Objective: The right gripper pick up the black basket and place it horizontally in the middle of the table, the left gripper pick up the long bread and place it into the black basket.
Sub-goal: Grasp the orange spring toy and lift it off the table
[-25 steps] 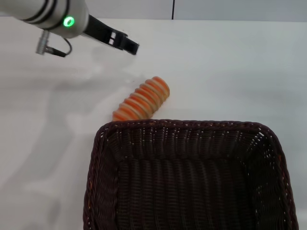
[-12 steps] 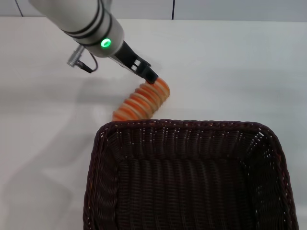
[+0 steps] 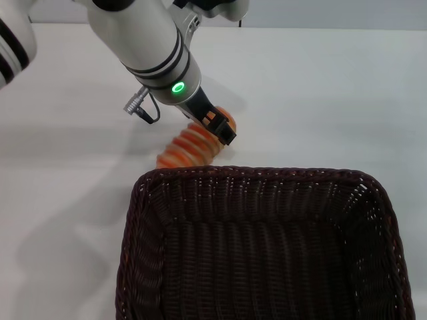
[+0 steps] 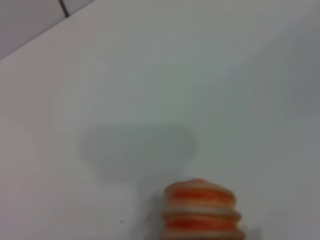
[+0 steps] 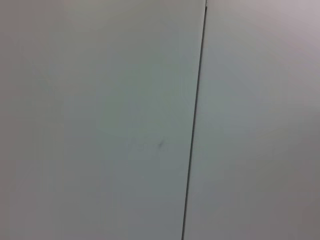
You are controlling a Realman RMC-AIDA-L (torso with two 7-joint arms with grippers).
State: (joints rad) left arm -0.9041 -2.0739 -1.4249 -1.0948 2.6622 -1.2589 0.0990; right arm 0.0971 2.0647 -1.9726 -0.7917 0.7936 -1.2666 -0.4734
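Observation:
The long bread [image 3: 189, 146], striped orange and cream, lies slanted on the white table [image 3: 333, 93] just beyond the far rim of the black basket [image 3: 253, 175]. The basket fills the near middle of the head view and holds nothing. My left gripper [image 3: 225, 132], on the arm with the green ring, is down over the bread's far right end and covers it. One rounded end of the bread also shows in the left wrist view [image 4: 201, 210]. My right gripper is out of view.
The left arm's white-and-grey body [image 3: 143, 40] and a small cable plug [image 3: 137, 105] hang over the table's far left. The right wrist view shows only a pale flat surface with a dark seam [image 5: 194, 130].
My left arm has swung in from the far left and come down, moving the gripper from above the table behind the bread onto the bread's far end. Bread and basket have not moved.

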